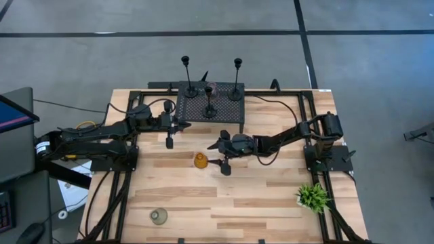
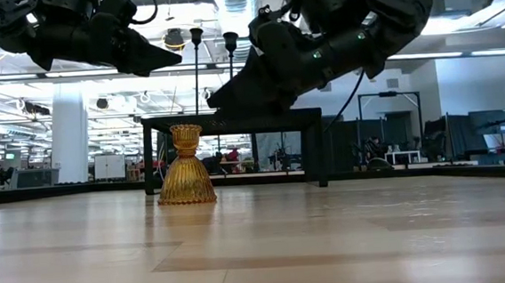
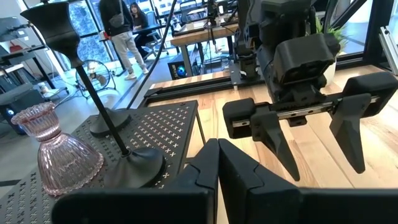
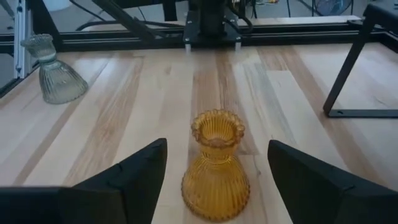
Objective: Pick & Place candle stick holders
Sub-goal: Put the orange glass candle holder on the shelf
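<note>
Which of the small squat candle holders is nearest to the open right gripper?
The amber holder, standing on the table beyond the right gripper's open fingers. The grey-green holder stands far off on the table; the pink holder is on the rack.

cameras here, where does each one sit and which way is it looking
High view: above the table, looking straight down; both arms show, left gripper shut by the black rack, right gripper open.
Low view: at table-top height, looking level across at the amber holder; both arms hang in from above.
Left wrist view: looks past its own fingers at the pink holder and the right gripper.
Right wrist view: looks between its fingers at the amber holder, the grey-green holder beyond.
Shared: the amber holder, in high, low and right wrist views.
</note>
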Motion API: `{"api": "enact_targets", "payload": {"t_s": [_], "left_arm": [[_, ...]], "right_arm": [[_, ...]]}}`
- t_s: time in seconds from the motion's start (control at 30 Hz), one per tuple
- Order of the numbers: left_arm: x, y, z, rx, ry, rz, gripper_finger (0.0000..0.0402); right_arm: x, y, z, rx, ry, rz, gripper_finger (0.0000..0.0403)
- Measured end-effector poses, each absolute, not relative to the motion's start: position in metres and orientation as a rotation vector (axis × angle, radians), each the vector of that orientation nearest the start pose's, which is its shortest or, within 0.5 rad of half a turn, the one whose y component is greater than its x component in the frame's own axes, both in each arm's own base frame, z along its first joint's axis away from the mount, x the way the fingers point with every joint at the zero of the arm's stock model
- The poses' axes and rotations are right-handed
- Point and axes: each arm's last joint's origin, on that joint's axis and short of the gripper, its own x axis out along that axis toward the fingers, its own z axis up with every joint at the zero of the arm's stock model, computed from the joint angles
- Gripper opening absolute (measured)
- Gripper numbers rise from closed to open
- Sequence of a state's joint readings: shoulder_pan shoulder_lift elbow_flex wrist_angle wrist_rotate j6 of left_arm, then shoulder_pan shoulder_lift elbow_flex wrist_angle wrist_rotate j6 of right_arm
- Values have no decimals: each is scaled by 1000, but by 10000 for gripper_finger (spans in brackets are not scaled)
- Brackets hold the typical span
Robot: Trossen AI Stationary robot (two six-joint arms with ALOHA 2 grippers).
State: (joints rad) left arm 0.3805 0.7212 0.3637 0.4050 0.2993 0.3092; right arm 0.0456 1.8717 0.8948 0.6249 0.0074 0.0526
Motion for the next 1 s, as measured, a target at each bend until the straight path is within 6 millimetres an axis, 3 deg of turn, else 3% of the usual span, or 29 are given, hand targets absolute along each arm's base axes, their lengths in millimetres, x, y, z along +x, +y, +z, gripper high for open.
{"api": "enact_targets", "payload": {"t_s": [0.47,0.73,0.9,1.0], "left_arm": [[159,54,254,312,-39,89,8],[159,54,248,217,8,78,8],[159,51,237,134,109,-13,8],[160,47,226,50,203,-93,8]], "right_arm": [[375,17,153,74,351,-30,270],[383,31,130,65,405,-36,270],[382,34,140,58,456,-33,270],[378,34,157,57,466,-32,267]]}}
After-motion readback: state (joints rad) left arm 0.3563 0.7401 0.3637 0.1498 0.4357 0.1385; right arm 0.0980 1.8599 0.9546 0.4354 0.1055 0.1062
